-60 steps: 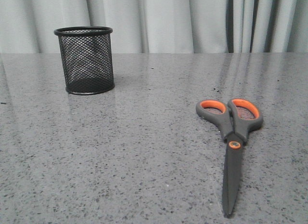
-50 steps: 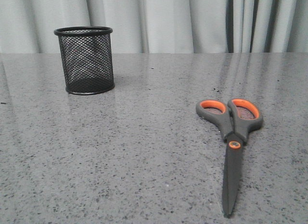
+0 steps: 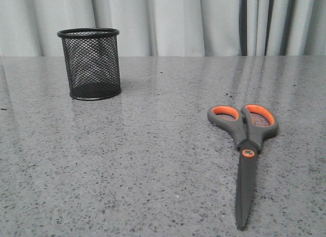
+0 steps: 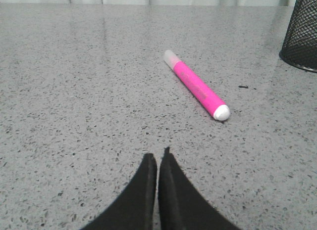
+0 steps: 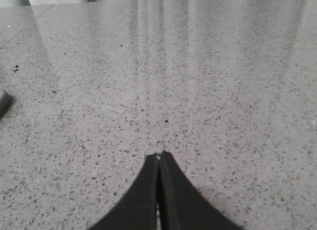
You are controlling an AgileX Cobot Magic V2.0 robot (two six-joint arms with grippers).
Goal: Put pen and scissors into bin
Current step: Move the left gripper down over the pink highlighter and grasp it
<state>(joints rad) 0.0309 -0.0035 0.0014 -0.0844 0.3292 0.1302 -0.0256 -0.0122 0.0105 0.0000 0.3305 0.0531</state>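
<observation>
The black mesh bin [image 3: 90, 63] stands upright at the far left of the grey speckled table; its edge also shows in the left wrist view [image 4: 301, 37]. The scissors [image 3: 247, 145] lie flat and closed at the near right, handles away from me. The pink pen [image 4: 196, 85] lies on the table in the left wrist view, ahead of my left gripper [image 4: 157, 156], which is shut and empty. The pen does not show in the front view. My right gripper [image 5: 159, 155] is shut and empty over bare table. Neither gripper shows in the front view.
A pale curtain [image 3: 168, 23] hangs behind the table's far edge. A small dark object [image 5: 4, 102] pokes in at the edge of the right wrist view; I cannot tell what it is. A tiny dark speck [image 4: 242, 86] lies near the pen.
</observation>
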